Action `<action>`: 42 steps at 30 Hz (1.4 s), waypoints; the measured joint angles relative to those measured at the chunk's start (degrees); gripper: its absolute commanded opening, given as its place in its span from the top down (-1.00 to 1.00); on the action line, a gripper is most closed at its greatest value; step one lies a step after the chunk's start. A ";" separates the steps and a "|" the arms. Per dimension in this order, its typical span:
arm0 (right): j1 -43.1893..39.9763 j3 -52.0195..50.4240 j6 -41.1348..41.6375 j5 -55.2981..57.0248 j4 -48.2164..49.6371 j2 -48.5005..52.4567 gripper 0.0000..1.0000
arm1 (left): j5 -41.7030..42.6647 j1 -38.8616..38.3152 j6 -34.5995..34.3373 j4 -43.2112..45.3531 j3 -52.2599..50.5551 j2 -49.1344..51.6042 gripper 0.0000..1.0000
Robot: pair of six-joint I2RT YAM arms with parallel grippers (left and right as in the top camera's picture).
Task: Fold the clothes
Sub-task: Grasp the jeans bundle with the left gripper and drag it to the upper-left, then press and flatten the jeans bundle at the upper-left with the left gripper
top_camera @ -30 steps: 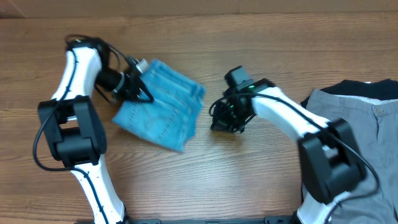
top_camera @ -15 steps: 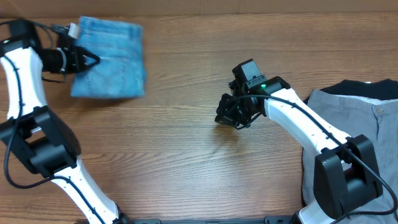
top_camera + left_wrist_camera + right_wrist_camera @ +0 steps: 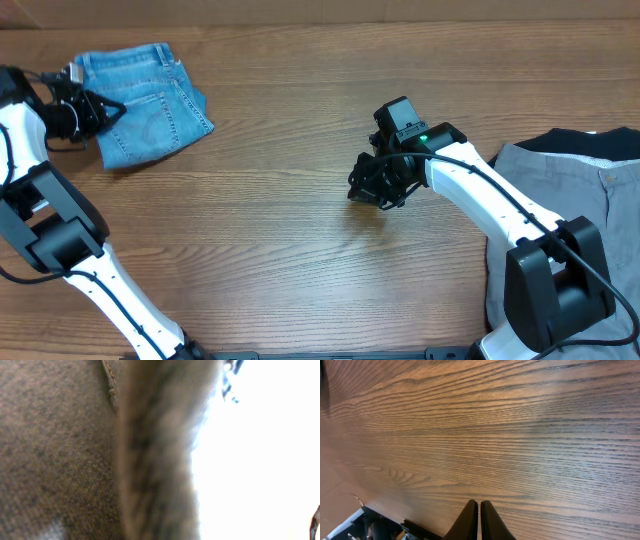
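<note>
Denim, light blue and folded into a rough rectangle: the jeans (image 3: 150, 100) are held partly up off the wooden table (image 3: 280, 260) directly ahead of the left gripper (image 3: 98, 108), with a stitched back pocket facing up. The tips of this gripper overlap the edge of the jeans nearest to it, and its jaws stand narrow there, pinching the cloth. The left wrist view is mostly filled with blurred fabric pressed close to the lens, with one stitched seam running down it. The grip is therefore probable rather than plainly seen from that side, and the overhead view is what places the tips on the denim.

Well apart from the jeans, the right gripper (image 3: 372, 188) is closed on nothing. In its wrist view the two black fingers (image 3: 470, 520) press flat against each other, with only wood grain ahead of them. The tips do not touch the table.

Behind the right gripper, back along its own arm, lie the grey trousers (image 3: 560, 190), spread out and well clear of the fingers. A black garment (image 3: 590, 140) shows just beyond the far edge of the trousers, touching them.
</note>
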 measured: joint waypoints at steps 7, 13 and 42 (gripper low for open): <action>0.00 0.00 0.07 0.31 -0.96 0.00 0.81 | -3.54 1.84 -0.37 -1.57 1.88 1.53 -1.00; 0.00 0.00 0.90 0.33 -1.55 0.00 0.80 | -6.36 5.99 -0.33 -15.72 18.29 1.38 -1.00; 0.00 0.00 0.90 0.35 -1.36 0.00 0.80 | -27.69 -4.74 -7.65 -17.79 1.22 0.87 0.92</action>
